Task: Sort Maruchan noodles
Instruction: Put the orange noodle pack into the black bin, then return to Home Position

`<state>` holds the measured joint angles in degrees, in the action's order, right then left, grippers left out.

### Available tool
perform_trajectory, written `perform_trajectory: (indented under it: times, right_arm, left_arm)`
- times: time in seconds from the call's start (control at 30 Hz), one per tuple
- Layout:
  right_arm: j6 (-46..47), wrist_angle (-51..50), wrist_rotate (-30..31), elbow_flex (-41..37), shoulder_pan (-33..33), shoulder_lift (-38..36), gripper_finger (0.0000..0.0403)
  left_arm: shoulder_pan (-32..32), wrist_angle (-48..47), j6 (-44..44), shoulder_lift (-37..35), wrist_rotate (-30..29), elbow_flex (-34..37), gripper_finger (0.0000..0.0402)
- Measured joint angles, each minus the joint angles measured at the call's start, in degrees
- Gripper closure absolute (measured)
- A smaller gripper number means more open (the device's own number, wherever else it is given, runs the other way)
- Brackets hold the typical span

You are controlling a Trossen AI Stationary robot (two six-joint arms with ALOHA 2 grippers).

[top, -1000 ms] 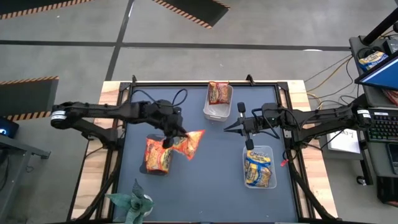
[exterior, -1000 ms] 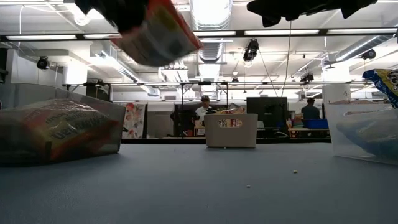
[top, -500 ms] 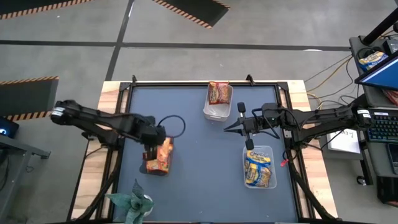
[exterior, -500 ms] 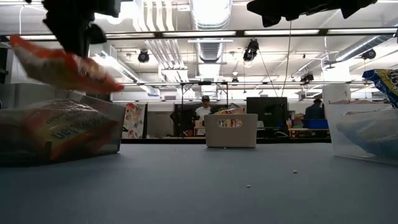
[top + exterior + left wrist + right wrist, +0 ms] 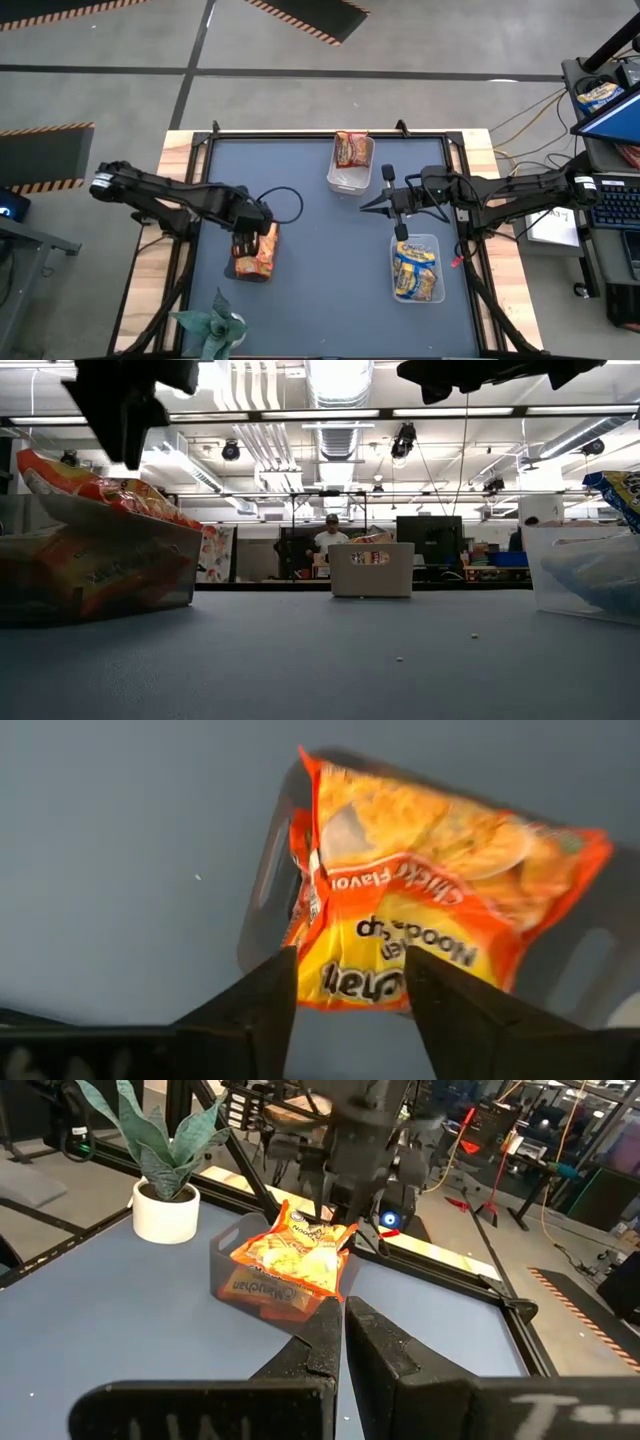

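Left gripper (image 5: 257, 240): released, fingers (image 5: 250, 1010) spread, above the near-left tub (image 5: 185, 560). Orange packet (image 5: 266, 247) lying across that tub's top, on other orange packets. Right gripper (image 5: 372, 203): clenched on nothing, hovering right of centre. Blue-and-yellow packets (image 5: 414, 270) in near-right tub (image 5: 436, 243); one dark red packet in far tub (image 5: 346, 181).

Grey concrete floor (image 5: 120, 95), hazard-striped mats (image 5: 310, 15); ceiling strip lights (image 5: 440, 412).
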<state>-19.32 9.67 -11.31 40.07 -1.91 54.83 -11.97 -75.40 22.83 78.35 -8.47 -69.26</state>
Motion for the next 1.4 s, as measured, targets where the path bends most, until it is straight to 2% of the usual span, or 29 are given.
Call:
perform_trajectory:
  times: [0.1,0.2,0.37,0.53,0.6,0.73,0.9,1.07,1.23,1.4]
  right_arm:
    - [0.0,0.0,0.0,0.0,0.0,0.0,0.0394]
    - [-0.1,0.0,0.0,0.0,0.0,0.0,0.0394]
    - [-0.2,0.0,0.0,0.0,0.0,0.0,0.0394]
    - [-0.2,0.0,0.0,0.0,0.0,0.0,0.0394]
    - [-0.2,0.0,0.0,0.0,0.0,0.0,0.0394]
    - [-0.2,0.0,0.0,0.0,0.0,0.0,0.0394]
    - [-0.2,0.1,0.0,0.0,0.0,0.0,0.0394]
    - [-0.2,0.1,0.0,0.0,0.0,0.0,0.0394]
    - [-0.2,0.1,0.0,0.0,0.0,0.0,0.0394]
    - [-1.0,0.0,0.0,0.0,0.0,0.0,0.0394]
  left_arm:
    - [-0.2,-0.2,-1.1,-0.7,-0.4,-3.6,0.0222]
    - [-1.3,4.7,-5.3,-1.1,-2.9,-3.6,0.0235]
    - [-2.0,9.3,-7.1,-0.8,-1.3,4.5,0.0311]
    - [-2.0,15.9,-3.1,-0.8,8.9,11.7,0.0392]
    - [-2.0,18.8,-2.8,-0.7,12.3,12.9,0.0392]
    - [-2.0,18.3,-3.0,-0.5,10.9,12.0,0.0378]
    - [-2.6,19.8,-2.8,-0.7,8.0,10.7,0.0386]
    - [-2.7,21.3,-3.3,0.2,10.1,13.3,0.04]
    - [-2.6,18.0,-2.9,-0.4,10.4,11.0,0.0401]
    - [-3.5,22.2,-10.1,-5.0,2.6,8.0,0.0401]
